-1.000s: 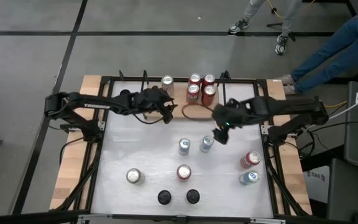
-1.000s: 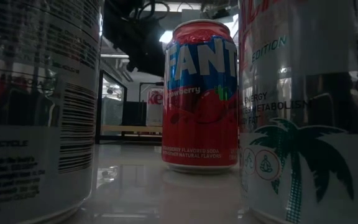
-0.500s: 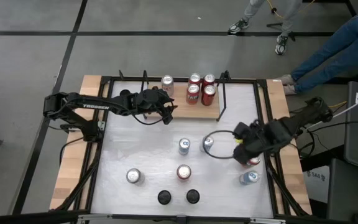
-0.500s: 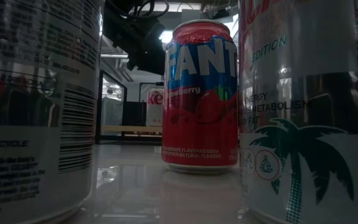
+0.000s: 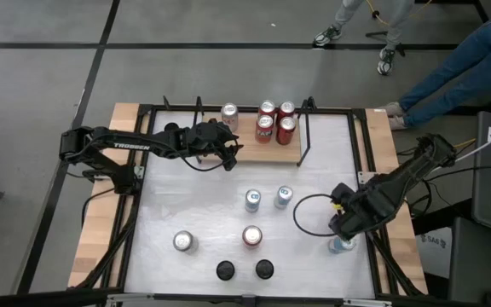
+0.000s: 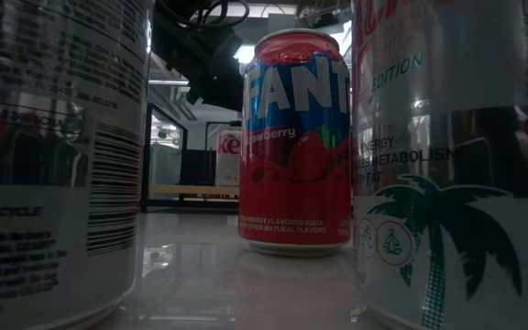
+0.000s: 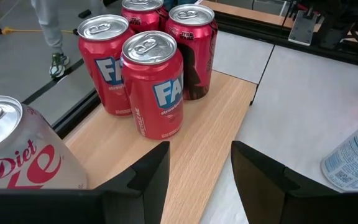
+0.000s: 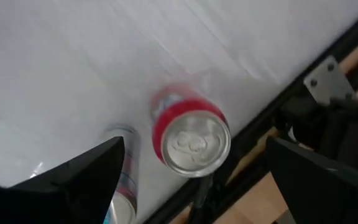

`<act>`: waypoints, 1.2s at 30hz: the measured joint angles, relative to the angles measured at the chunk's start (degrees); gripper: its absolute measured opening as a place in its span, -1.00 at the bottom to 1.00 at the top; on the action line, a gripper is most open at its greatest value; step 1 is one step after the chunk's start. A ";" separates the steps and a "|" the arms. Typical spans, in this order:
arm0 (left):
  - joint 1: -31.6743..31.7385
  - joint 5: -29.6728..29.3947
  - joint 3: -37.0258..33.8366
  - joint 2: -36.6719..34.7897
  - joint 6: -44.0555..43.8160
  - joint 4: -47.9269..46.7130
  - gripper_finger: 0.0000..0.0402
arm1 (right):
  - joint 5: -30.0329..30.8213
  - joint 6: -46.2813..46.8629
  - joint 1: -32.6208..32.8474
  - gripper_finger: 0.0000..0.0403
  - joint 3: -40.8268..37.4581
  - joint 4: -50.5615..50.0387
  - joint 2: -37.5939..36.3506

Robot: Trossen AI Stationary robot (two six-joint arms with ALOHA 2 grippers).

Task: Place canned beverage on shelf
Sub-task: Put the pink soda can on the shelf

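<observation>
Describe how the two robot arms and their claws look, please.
Both arms are dark, almost black, built of jointed segments. The left arm bears white lettering along its side. A thin black cable loops from the right arm over the table. Each claw has two flat, dark fingers.

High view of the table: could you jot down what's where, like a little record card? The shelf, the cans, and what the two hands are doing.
shelf: light wood, at the far side of the table
on the shelf: five cans, one silver can and four red cans in a cluster
left hand: at the shelf beside the silver can, fingers apart, empty
right hand: open, above a lone red can near the table's right edge, not gripping it
next to that can: a pale blue can
</observation>
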 joint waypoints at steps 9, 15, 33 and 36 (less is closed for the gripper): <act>0.00 0.02 0.00 0.00 -0.03 0.02 -0.19 | 0.11 10.42 6.07 0.89 -3.40 0.91 0.00; -0.09 0.02 0.00 0.00 -0.03 0.01 -0.19 | 2.26 13.98 8.26 0.89 -6.14 4.79 0.00; -0.22 0.01 0.00 0.02 -0.03 0.02 -0.19 | 3.27 14.10 8.11 0.89 -16.40 14.38 0.02; -0.22 0.02 0.00 0.04 -0.03 0.02 -0.19 | 3.27 14.02 8.11 0.89 -16.40 14.57 0.02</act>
